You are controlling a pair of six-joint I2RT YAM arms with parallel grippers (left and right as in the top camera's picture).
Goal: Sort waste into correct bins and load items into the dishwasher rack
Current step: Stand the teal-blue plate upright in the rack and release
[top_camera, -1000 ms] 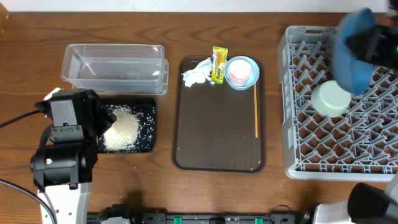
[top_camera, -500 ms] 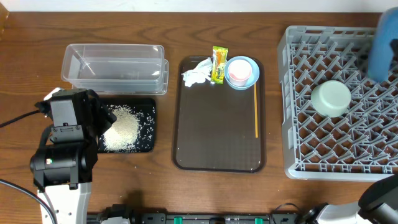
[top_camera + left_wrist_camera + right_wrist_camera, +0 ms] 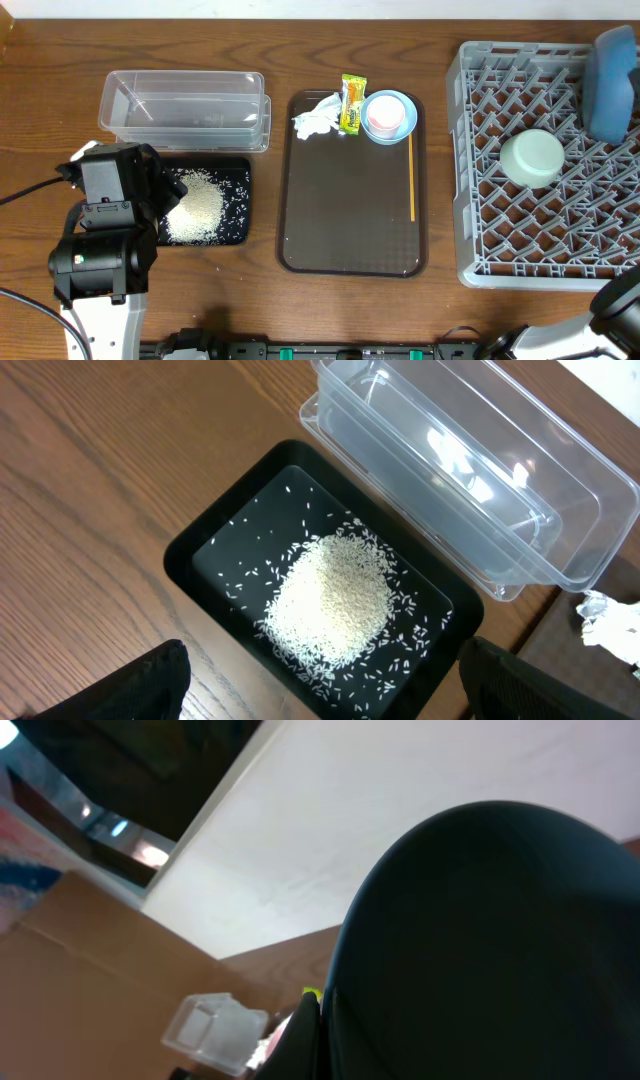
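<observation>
The dark-blue plate [image 3: 610, 85] stands on edge at the back right of the grey dishwasher rack [image 3: 520, 230]. It fills the right wrist view [image 3: 500, 950], and my right gripper [image 3: 320, 1020] is shut on its rim. An upturned mint bowl [image 3: 531, 157] lies in the rack. My left gripper [image 3: 322, 660] is open and empty above the rice heap [image 3: 335, 595] in the black tray [image 3: 235, 180]. The clear container [image 3: 185, 105] is empty. The tissue [image 3: 316, 118], wrapper [image 3: 352, 104], second bowl [image 3: 405, 105] holding the pink cup [image 3: 383, 117], and stick [image 3: 412, 175] lie on the brown tray.
The brown serving tray [image 3: 350, 220] sits mid-table between the bins and the rack. The left arm's body [image 3: 100, 260] stands at the front left, beside the black tray. The right arm's base [image 3: 620, 300] shows at the front right corner.
The plate has moved right from over the rack's middle back to its far right edge. The right gripper has gone out of the overhead view. The left arm has not moved.
</observation>
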